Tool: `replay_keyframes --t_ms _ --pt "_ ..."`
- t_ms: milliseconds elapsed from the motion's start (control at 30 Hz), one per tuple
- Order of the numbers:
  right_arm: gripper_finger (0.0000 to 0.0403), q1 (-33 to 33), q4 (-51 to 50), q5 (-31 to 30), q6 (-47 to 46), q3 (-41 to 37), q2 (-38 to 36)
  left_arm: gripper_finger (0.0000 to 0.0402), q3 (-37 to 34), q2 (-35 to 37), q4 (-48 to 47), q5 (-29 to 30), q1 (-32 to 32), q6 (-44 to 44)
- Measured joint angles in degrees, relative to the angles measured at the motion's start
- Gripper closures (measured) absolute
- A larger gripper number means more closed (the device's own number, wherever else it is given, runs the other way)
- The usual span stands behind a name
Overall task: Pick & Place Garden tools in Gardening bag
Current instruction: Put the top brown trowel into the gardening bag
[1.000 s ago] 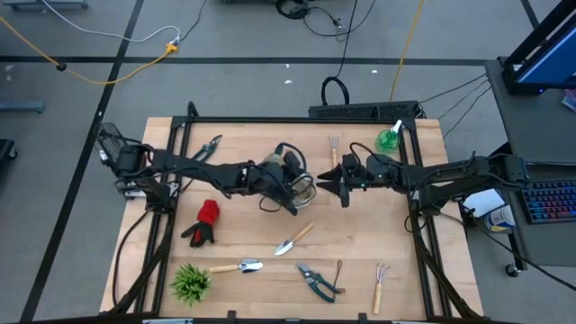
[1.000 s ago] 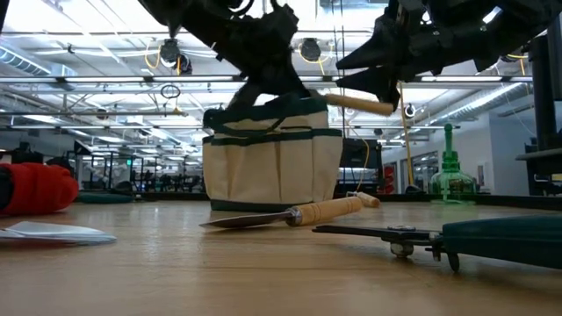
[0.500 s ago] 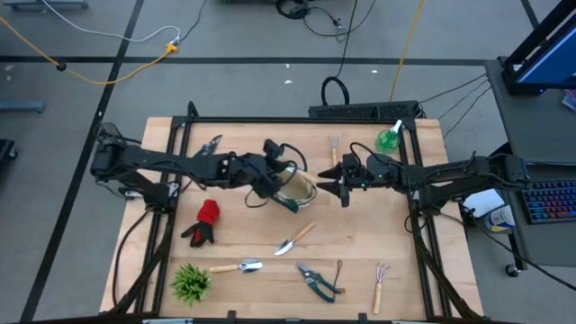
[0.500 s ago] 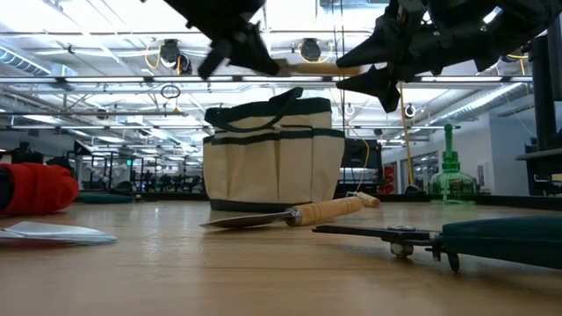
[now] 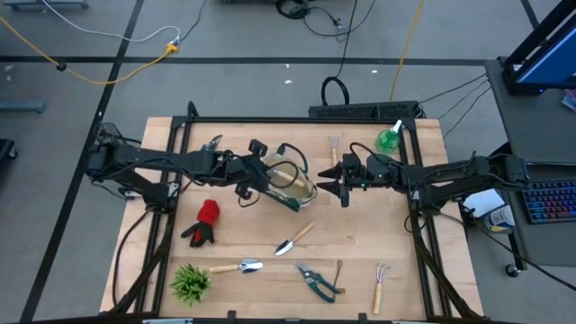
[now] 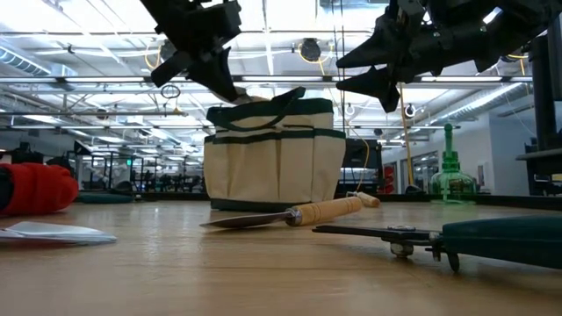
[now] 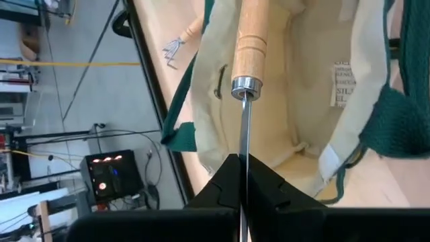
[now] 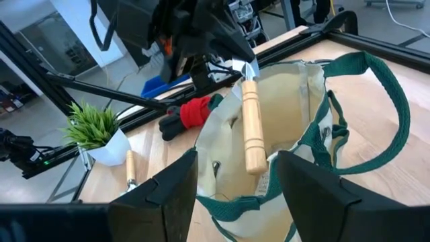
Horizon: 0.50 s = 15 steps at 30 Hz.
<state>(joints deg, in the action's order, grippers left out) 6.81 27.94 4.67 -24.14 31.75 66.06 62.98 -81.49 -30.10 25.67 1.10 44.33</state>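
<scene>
1. Gardening bag at table centre, between both arms.
2. Wooden-handled tool hangs handle-down into bag mouth.
3. Trowel and pruners lie nearer the table's front edge.

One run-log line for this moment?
left gripper: shut on wooden-handled metal tool, handle over cream canvas bag | right gripper: open, beside bag

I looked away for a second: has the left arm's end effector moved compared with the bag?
Yes. In the high view the left end effector has drawn back leftward, from over the gardening bag to just beside its left rim, still shut on the wooden-handled tool, handle over the bag's mouth.
</scene>
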Motion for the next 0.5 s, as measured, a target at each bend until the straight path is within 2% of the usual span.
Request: replay_keyframes --t_ms 100,333,500 --pt "0.0205 0.0 0.0 0.0 0.0 0.0 0.0 0.0399 0.0 0.0 0.2 -1.1 0.2 0.0" --pt "0.0206 0.0 -0.1 0.0 0.4 0.0 0.0 0.0400 0.0 -3.1 2.6 -11.1 1.2 0.0" --pt "0.0206 -0.1 0.1 0.0 1.3 0.0 0.0 0.0400 0.0 -6.9 5.6 -10.7 2.2 3.0"
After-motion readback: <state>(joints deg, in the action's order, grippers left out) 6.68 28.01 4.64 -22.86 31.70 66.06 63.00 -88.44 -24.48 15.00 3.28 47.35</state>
